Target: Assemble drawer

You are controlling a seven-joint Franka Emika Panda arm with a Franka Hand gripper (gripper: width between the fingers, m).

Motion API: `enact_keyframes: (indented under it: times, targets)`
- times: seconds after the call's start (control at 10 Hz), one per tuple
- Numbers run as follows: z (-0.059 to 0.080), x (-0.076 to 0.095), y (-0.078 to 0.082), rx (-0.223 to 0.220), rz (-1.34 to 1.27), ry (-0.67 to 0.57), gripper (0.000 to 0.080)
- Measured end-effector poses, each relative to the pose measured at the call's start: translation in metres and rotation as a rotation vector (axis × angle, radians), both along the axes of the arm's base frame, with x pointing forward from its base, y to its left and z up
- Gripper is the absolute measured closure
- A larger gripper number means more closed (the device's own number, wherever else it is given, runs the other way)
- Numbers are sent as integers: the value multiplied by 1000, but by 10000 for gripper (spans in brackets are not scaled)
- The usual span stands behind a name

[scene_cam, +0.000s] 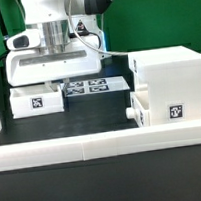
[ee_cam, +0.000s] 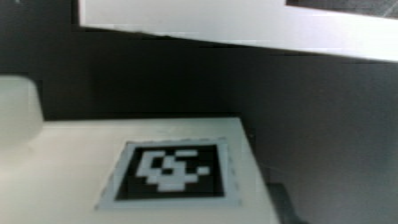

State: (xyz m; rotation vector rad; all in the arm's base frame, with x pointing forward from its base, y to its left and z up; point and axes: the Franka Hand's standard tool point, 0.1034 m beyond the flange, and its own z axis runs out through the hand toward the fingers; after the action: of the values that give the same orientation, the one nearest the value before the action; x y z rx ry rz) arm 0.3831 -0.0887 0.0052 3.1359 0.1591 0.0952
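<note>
The drawer's tall white housing (scene_cam: 171, 76) stands at the exterior view's right, with a tag (scene_cam: 174, 111) on its front. One shallow tray (scene_cam: 148, 110) sits partly inside it, its knob (scene_cam: 130, 112) pointing to the exterior view's left. The second tray (scene_cam: 36, 100), tagged, lies at the exterior view's left. My gripper (scene_cam: 57, 85) straddles this tray's right edge, with one finger inside the tray and the other outside. In the wrist view the tray's tagged face (ee_cam: 173, 170) fills much of the lower part of the frame from very close. No fingers show there, so I cannot tell how the jaws stand.
The marker board (scene_cam: 95, 86) lies flat between the loose tray and the housing. A long low white wall (scene_cam: 103, 140) runs along the table's front. It also shows in the wrist view (ee_cam: 231, 25). A green backdrop stands behind.
</note>
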Motion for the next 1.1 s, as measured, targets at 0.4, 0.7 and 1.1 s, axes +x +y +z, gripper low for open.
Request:
enact_keyframes:
  times: [0.4, 0.7, 1.1]
  targets:
    - [1, 1, 3, 1, 27, 4, 757]
    - [19, 20, 17, 17, 169, 42, 757]
    - [28, 35, 24, 22, 202, 46, 757]
